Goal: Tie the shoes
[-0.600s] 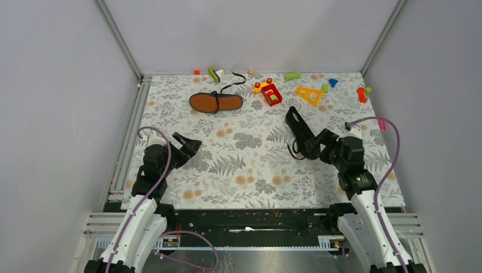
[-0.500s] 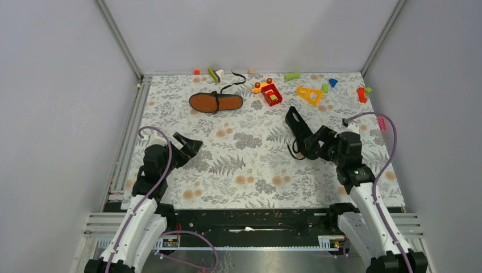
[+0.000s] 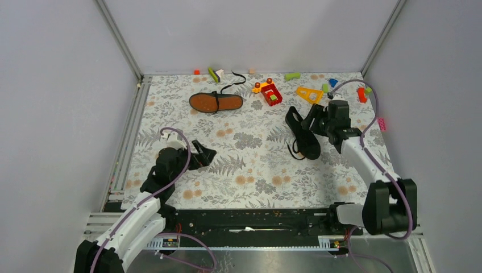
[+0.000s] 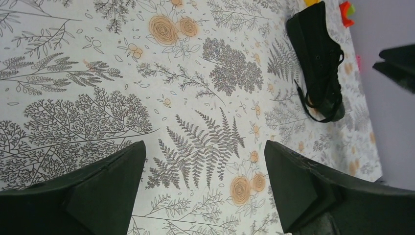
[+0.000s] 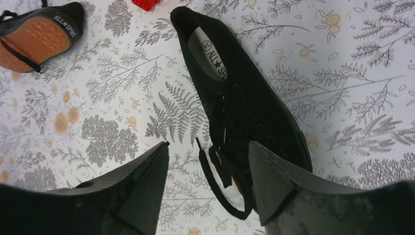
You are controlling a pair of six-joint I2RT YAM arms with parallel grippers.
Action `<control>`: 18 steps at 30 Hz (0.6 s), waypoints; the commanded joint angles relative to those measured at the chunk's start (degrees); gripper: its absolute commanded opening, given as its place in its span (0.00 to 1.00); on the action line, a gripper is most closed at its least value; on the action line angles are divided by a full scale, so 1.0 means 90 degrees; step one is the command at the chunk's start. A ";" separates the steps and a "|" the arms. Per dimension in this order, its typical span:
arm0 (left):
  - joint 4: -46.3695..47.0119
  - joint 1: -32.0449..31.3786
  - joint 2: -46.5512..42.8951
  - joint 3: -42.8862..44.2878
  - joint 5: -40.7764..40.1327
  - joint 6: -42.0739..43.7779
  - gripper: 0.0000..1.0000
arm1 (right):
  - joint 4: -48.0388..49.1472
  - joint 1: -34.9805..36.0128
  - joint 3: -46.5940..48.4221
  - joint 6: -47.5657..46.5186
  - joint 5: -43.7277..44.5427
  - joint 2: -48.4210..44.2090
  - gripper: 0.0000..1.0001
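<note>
Jaws apart and clamped on nothing, the right gripper point(image 3: 311, 118) hangs at the end of its outstretched arm over the upright black low-top lace-up sneaker point(image 3: 302, 134). This shoe lies on the right half of the white cloth printed with grey ferns and orange flowers point(image 3: 250, 170), heel toward the far wall and toe toward the arms. Seen from the right wrist, the two dark fingers point(image 5: 139, 193) frame the shoe's front end: the right-hand one overlaps the toe side, and a loose loop of thin black lace point(image 5: 218, 183) lies on the cloth in the gap between them, ungripped. Whether either finger touches the shoe cannot be told. A pale insole with a round printed label shows in the heel opening. The second black sneaker point(image 3: 216, 102) lies overturned well apart from the first, toward the far left of centre, with its flat orange-brown sole point(image 5: 32, 41) facing up and a black lace end point(image 3: 234, 84) trailing toward the far wall. The left gripper point(image 3: 206, 154) sits low over bare cloth on the near left, spread fully wide with only fern print between its tips, well apart from both shoes. Small colourful plastic toy blocks point(image 3: 270, 92) are scattered along the far edge, near the sneakers.
</note>
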 commanded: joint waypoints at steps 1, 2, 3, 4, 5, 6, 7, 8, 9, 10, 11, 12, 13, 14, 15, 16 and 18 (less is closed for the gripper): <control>0.0501 -0.0348 -0.0141 0.0139 -0.0532 0.0768 0.99 | 0.0112 0.0043 0.0809 -0.0523 0.0132 0.0880 0.63; 0.0574 -0.0432 -0.0115 0.0101 -0.0533 0.0835 0.98 | -0.0024 0.0056 0.1036 -0.0601 0.0183 0.1126 0.62; 0.0617 -0.0481 -0.0081 0.0071 -0.0521 0.0869 0.98 | -0.0131 0.0088 0.1251 -0.0685 0.0219 0.1405 0.62; 0.0618 -0.0514 -0.0036 0.0062 -0.0496 0.0896 0.98 | -0.0244 0.0131 0.1456 -0.0775 0.0273 0.1656 0.62; 0.0603 -0.0544 0.0008 0.0056 -0.0472 0.0932 0.98 | -0.0349 0.0178 0.1649 -0.0847 0.0387 0.1893 0.62; 0.0597 -0.0582 0.0042 0.0047 -0.0439 0.0989 0.98 | -0.0436 0.0226 0.1835 -0.0914 0.0522 0.2117 0.62; 0.0612 -0.0627 0.0055 0.0023 -0.0417 0.1058 0.98 | -0.0497 0.0268 0.2009 -0.0969 0.0663 0.2364 0.62; 0.0643 -0.0654 0.0058 -0.0007 -0.0396 0.1091 0.98 | -0.0521 0.0277 0.2139 -0.0998 0.0797 0.2463 0.62; 0.0690 -0.0686 0.0051 -0.0029 -0.0317 0.1110 0.98 | -0.0521 0.0278 0.2258 -0.1022 0.0852 0.2652 0.62; 0.0741 -0.0716 0.0032 -0.0048 -0.0286 0.1134 0.98 | -0.0529 0.0278 0.2360 -0.1055 0.0908 0.2740 0.62; 0.0780 -0.0757 0.0017 -0.0068 -0.0256 0.1171 0.98 | -0.0555 0.0278 0.2486 -0.1078 0.0960 0.2915 0.61; 0.0824 -0.0793 0.0011 -0.0095 -0.0247 0.1203 0.98 | -0.0607 0.0282 0.2601 -0.1095 0.0995 0.3046 0.61; 0.0859 -0.0818 0.0013 -0.0109 -0.0221 0.1226 0.98 | -0.0733 0.0284 0.2786 -0.1120 0.1007 0.3181 0.60; 0.0917 -0.0847 0.0023 -0.0126 -0.0163 0.1239 0.98 | -0.0865 0.0295 0.2961 -0.1177 0.1013 0.3321 0.57; 0.1024 -0.0863 0.0044 -0.0156 -0.0096 0.1241 0.98 | -0.1037 0.0318 0.3171 -0.1216 0.1045 0.3442 0.55; 0.1072 -0.0866 0.0095 -0.0163 -0.0006 0.1241 0.98 | -0.1149 0.0339 0.3325 -0.1262 0.1102 0.3546 0.54; 0.1177 -0.0873 0.0317 -0.0119 0.0207 0.1250 0.98 | -0.1386 0.0396 0.3582 -0.1326 0.1255 0.3741 0.53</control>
